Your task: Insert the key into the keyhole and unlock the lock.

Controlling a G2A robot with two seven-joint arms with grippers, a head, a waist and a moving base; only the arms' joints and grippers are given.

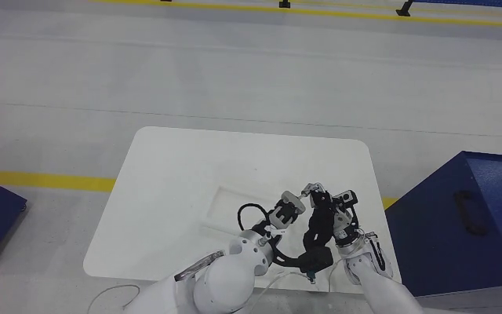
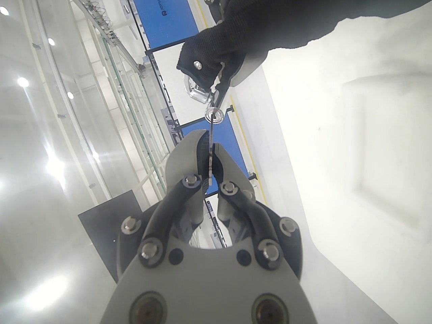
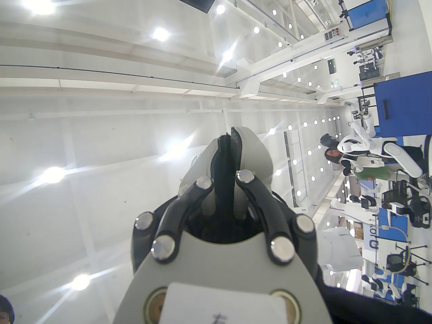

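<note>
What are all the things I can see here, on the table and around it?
key: one, silver, pinched in the left jaws, tip at the lock's keyhole.
lock: one, silver, on a black cloth thing held in the right jaws over the table.
table: one, white, under both arms.
rectangular panel: one, white, on the tabletop near the arms.
cabinets: two, blue, on the floor, one on each side of the table.
floor lines: two, yellow, one by the table, one farther off.
left jaws: one pair, white with black pads, shut on the key.
right jaws: one pair, white and black, shut on the black cloth thing that carries the lock.
</note>
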